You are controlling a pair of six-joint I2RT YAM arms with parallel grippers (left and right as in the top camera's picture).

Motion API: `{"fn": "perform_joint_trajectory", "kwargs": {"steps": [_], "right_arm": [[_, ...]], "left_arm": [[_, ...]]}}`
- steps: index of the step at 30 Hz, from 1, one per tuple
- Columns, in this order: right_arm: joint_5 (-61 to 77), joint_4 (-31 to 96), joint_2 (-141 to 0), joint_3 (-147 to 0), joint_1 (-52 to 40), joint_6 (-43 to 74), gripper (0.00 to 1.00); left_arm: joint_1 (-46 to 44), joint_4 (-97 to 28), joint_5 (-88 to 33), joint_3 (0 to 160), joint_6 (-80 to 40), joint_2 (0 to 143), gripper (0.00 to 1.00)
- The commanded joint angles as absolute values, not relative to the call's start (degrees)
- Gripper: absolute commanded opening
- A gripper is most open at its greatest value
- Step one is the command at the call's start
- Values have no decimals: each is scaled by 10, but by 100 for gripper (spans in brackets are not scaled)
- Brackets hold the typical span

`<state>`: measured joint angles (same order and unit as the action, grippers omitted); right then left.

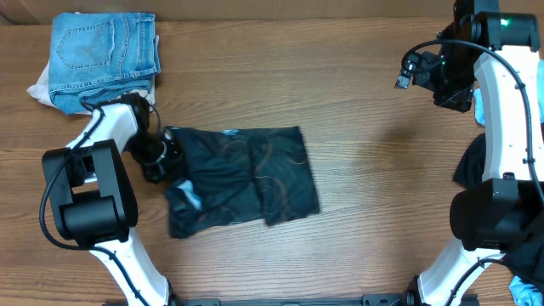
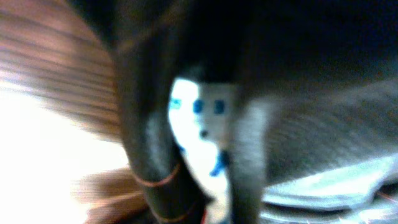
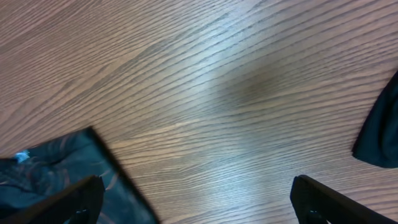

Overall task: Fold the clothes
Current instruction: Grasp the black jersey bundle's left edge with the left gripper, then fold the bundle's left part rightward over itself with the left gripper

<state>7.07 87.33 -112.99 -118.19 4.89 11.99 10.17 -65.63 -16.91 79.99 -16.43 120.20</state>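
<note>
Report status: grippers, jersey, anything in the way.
Left gripper shut on black jersey, left edge. Right gripper open, empty. Jeans pile apart from jersey, nothing blocking.

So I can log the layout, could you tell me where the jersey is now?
Overhead, the jersey lies on the table, left of centre, below and right of the jeans, with the left gripper at its left edge.

Robot lab bench, not a home. Left arm and right arm, white and black, stand at 7 and 5 o'clock of a wood-grain table. Cables run along them, green LED at 1 o'clock. Folded jeans at 10 o'clock, jersey mid-table.
</note>
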Motion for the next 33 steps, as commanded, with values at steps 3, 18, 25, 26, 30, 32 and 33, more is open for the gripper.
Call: {"fn": "perform_joint_trajectory", "kwargs": {"steps": [3, 18, 25, 26, 30, 32, 33], "right_arm": [[71, 860, -1126, -1162, 50, 120, 100], [72, 793, -1126, -1056, 50, 120, 100], [78, 789, -1126, -1054, 50, 122, 100], [79, 789, -1126, -1054, 50, 122, 100], [95, 789, -1127, -1054, 50, 122, 100], [102, 789, -1127, -1054, 50, 122, 100], [103, 788, -1127, -1054, 50, 122, 100]], "left_arm": [[91, -738, -40, 920, -174, 1221, 4], [-100, -841, -21, 1030, -227, 1220, 4], [-208, -842, 6, 1037, -264, 1220, 4], [-222, -841, 6, 1038, -268, 1220, 4], [-260, -841, 7, 1051, -284, 1220, 4], [-272, -846, 6, 1066, -286, 1220, 4], [-274, -848, 6, 1073, -288, 1220, 4]]}}
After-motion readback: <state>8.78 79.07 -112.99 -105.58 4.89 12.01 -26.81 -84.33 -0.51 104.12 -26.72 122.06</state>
